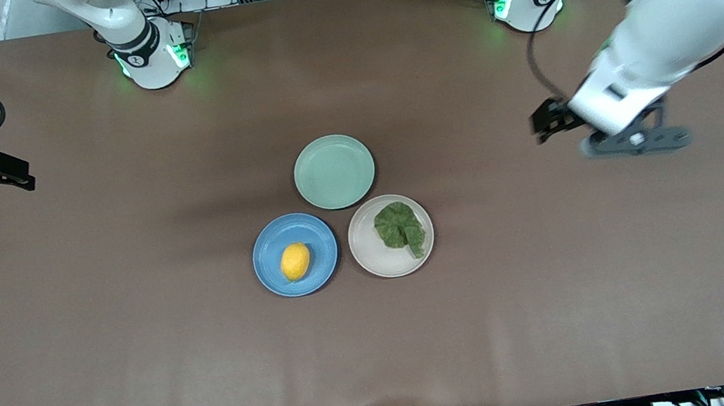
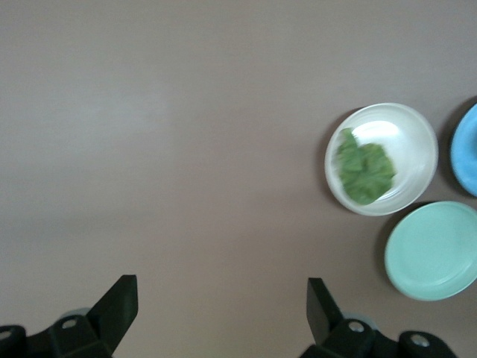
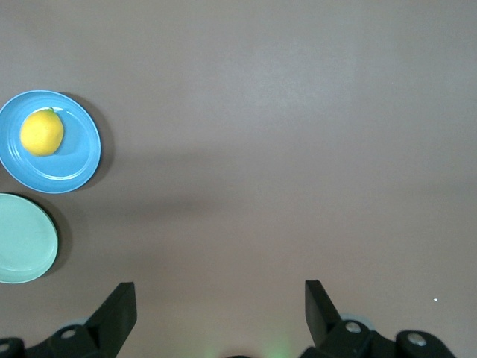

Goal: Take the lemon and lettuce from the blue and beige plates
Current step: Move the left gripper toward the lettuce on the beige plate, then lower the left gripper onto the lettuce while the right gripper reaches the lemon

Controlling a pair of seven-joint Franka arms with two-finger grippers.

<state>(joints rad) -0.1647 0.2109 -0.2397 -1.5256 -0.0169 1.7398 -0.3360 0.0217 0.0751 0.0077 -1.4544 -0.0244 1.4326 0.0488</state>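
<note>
Plates, three, grouped near the middle of the brown table (image 1: 141, 347), well away from every edge.

Blue plate (image 1: 295, 255): toward the right arm's end of the group, carrying the lemon (image 1: 295, 262), which lies close to the plate's centre.

Beige plate (image 1: 391, 236): just beside the blue one, toward the left arm's end, carrying the lettuce (image 1: 400, 227), a crumpled green piece lying off-centre on the plate, toward its rim at the left arm's end.

Mint-green plate (image 1: 334, 171): farther from the front camera than the other two, nestled close against both.

Left pincer (image 1: 549, 121): fingers spread apart, holding nothing, over bare table toward the left arm's end, well apart from the plates.

Right pincer (image 1: 11, 174): fingers likewise apart, nothing between them, over bare table close to the edge at the right arm's end, well apart from the plates.
</note>
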